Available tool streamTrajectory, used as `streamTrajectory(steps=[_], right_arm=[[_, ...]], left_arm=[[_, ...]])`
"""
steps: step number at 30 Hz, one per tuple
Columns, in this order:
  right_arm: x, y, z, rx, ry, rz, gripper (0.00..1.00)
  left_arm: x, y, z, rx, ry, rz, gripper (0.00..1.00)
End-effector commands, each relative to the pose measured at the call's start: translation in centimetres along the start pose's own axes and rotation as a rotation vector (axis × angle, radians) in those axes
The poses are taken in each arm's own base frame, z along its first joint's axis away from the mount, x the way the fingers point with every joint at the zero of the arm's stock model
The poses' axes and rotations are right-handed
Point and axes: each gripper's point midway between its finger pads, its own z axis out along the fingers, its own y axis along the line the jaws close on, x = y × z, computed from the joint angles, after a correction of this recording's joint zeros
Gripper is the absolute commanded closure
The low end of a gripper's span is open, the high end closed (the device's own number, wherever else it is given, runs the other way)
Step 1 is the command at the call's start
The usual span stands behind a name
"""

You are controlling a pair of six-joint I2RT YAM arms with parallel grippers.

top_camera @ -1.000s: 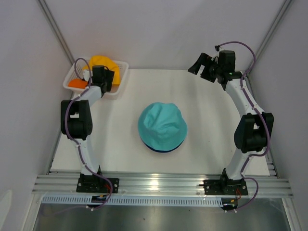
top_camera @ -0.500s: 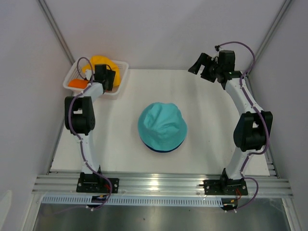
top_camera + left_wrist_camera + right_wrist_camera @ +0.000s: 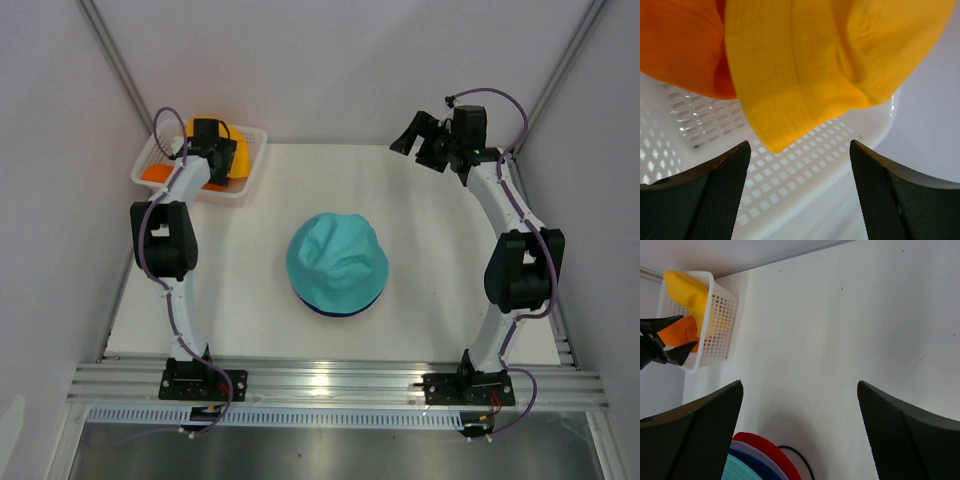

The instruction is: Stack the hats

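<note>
Top view: one teal hat (image 3: 337,262) sits mid-worktop (image 3: 440,300), crown up. A sliver of the dark blue hat (image 3: 335,313) shows under its near edge.

One white basket (image 3: 250,172) stands at the far left corner. It holds two hats: the yellow hat (image 3: 236,152) on the far side and the orange hat (image 3: 158,173) at the left end.

Left hand (image 3: 207,148) is over the basket, just beside the yellow hat. Right hand (image 3: 418,138) is above the far right of the worktop, well apart from every hat.

Left wrist view: both fingers (image 3: 715,195) are spread wide with nothing clamped. The yellow brim hangs just ahead, its low corner dropping between the fingertips. Contact cannot be told. The orange hat lies behind it to the left, and the slotted basket wall is below.

Right wrist view: its fingers (image 3: 910,440) are spread wide over bare worktop, holding nothing. Four brims fan out at the bottom edge, one over the next: red hat (image 3: 766,445), lilac hat (image 3: 751,450), dark blue and teal. A black wire (image 3: 796,456) curves just beside the red brim.

Count: four hats in the centre stack, two in the basket, six in all. One basket, two hands.
</note>
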Motion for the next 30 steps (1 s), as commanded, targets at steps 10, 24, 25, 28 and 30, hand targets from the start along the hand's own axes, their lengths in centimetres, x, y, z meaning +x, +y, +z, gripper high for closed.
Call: streamTrajectory(steps=[10, 24, 25, 28, 30], right_arm=[[-1.4, 0.9, -0.6, -0.027, -0.048, -0.013, 0.00], [-2.0, 0.6, -0.2, -0.011, -0.055, -0.010, 0.00], [-1.9, 0.6, -0.1, -0.014, -0.053, -0.007, 0.00], [-1.7, 0.9, 0.0, -0.035, -0.045, 0.008, 0.00], [-1.8, 1.4, -0.3, -0.052, -0.043, 0.015, 0.01]], left_arm=[[1.3, 4.2, 1.8, -0.111, 0.014, -0.028, 0.16], [0.0, -0.5, 3.4, 0.108, -0.057, -0.031, 0.99], [-0.4, -1.3, 2.9, 0.139, -0.072, -0.007, 0.99], [-1.5, -3.3, 0.7, 0.217, -0.105, 0.027, 0.99], [-2.2, -4.5, -1.4, 0.263, -0.121, 0.076, 0.99]])
